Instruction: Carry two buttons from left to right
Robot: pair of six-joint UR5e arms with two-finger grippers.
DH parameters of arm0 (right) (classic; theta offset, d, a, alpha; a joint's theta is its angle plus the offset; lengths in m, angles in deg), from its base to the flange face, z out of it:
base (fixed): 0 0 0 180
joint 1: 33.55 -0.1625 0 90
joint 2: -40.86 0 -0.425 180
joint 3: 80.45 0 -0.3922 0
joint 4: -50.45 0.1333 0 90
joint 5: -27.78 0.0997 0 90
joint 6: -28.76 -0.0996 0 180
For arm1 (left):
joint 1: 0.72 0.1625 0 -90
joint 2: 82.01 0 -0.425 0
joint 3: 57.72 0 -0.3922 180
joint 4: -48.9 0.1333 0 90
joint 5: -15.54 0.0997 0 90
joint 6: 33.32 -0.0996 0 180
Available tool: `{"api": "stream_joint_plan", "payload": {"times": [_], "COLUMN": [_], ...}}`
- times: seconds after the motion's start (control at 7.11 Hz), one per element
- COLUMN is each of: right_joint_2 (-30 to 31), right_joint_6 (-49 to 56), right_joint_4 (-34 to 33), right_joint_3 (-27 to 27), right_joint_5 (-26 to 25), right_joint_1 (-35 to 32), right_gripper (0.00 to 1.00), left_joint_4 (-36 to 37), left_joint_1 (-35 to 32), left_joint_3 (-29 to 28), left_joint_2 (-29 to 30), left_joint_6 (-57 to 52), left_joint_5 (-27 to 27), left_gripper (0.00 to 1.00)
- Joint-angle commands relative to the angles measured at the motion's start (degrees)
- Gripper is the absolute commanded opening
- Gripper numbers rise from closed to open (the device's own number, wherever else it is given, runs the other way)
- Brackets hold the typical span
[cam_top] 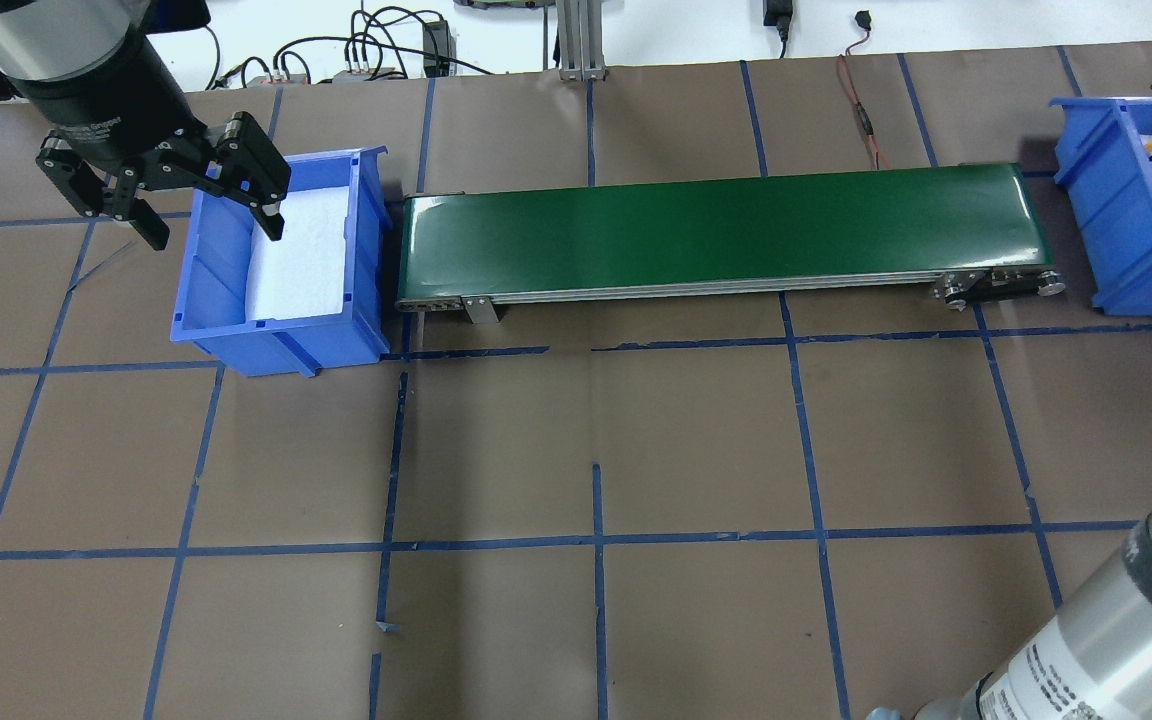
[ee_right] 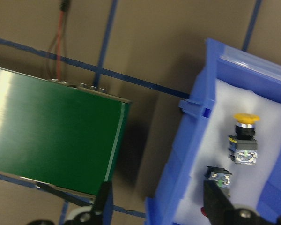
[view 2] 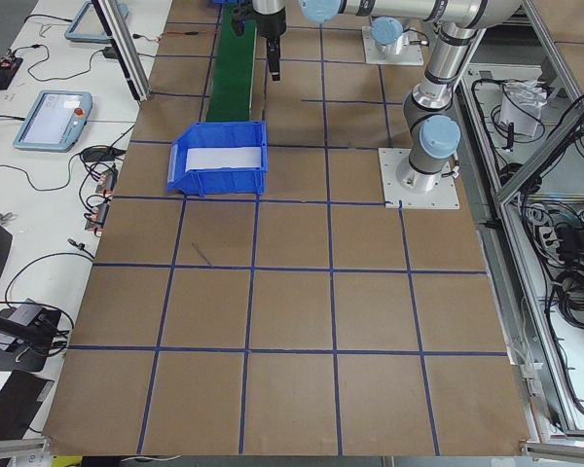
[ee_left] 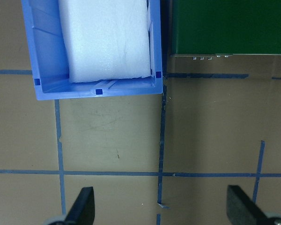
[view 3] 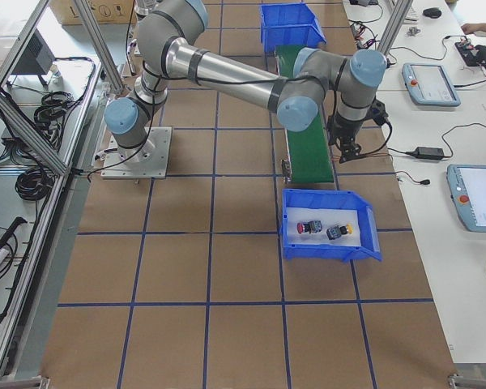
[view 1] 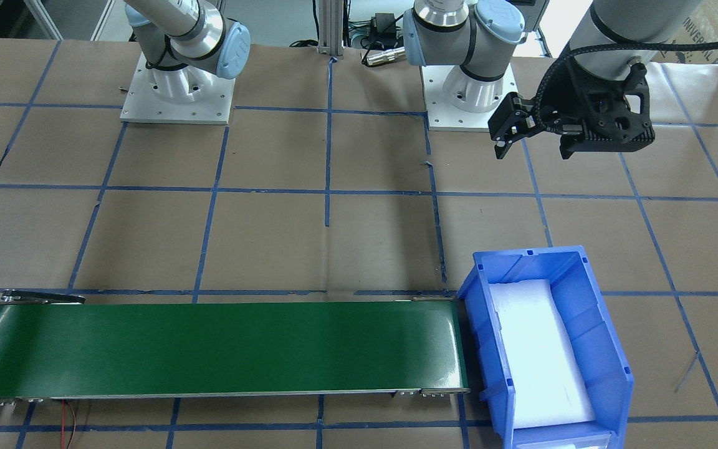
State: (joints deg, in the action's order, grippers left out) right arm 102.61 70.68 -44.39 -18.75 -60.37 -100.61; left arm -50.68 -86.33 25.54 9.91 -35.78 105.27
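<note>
Left tool [ee_left: 161,212] is hanging high, fingers [ee_left: 82,208] spread wide with nothing between them. Straight below it I've got bare surface [ee_left: 107,136] and a crossing of blue tape lines [ee_left: 160,173]. Ahead of it, off toward one finger, is the near corner of the left bin [ee_left: 30,51] with a white foam pad [ee_left: 105,37] lying in it. Off toward the other finger is the end of the green belt [ee_left: 229,26]. Bin wall and belt end sit just beside each other with only a thin strip between. That strip lines up roughly with the middle of the tool's gap. There's plenty of open room on the robot's side of this tool: paper and tape.

Over to the right tool [ee_right: 159,206]. Its fingers are apart too and hold nothing. It's raised above the belt's other end, where that meets the right bin [ee_right: 178,154]. One finger sits over the belt's end edge, the other over the bin's inside.

Both buttons lie in that bin on white foam. The yellow-capped button [ee_right: 245,138] is on its side, beyond the bin-side finger and clear of it, cap pointing away from the tool. The red-capped button [ee_right: 218,178] is closer, right at that fingertip in the wrist view and partly hidden by it. I can't tell the height gap from here. The two buttons are near each other, not touching, and the bin's wall stands between them and the belt.
</note>
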Motion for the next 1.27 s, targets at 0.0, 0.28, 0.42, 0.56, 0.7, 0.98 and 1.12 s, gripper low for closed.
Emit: {"api": "stream_joint_plan", "payload": {"times": [0.0,0.28,0.42,0.56,0.7,0.98,1.12], "right_joint_2": [6.7,8.3,8.6,9.4,11.3,16.3,19.5], "right_joint_6": [-12.8,-19.1,-19.1,-19.0,-19.6,-22.0,-23.5], "right_joint_4": [-1.4,-1.2,-1.0,0.0,0.0,-0.3,0.2], "right_joint_3": [5.3,7.4,7.4,8.2,9.8,15.2,17.9], "right_joint_5": [-0.3,-0.7,-2.3,-2.5,-2.0,-1.8,-1.9], "right_joint_1": [-12.4,-22.4,-24.5,-25.4,-25.5,-25.4,-25.4], "right_gripper": [0.88,1.00,1.00,1.00,1.00,1.00,1.00], "left_joint_4": [0.0,0.0,0.1,0.1,0.1,0.1,0.1], "left_joint_1": [0.0,0.0,0.0,0.0,0.0,0.0,0.0], "left_joint_3": [0.0,0.0,0.0,0.0,0.0,0.1,0.1], "left_joint_2": [0.1,0.1,0.1,0.1,0.1,0.1,0.2], "left_joint_6": [0.0,0.0,0.0,0.0,0.0,0.0,0.0], "left_joint_5": [-0.1,0.0,-0.1,-0.1,-0.2,-0.2,-0.1], "left_gripper": [1.00,1.00,1.00,1.00,1.00,1.00,1.00]}}
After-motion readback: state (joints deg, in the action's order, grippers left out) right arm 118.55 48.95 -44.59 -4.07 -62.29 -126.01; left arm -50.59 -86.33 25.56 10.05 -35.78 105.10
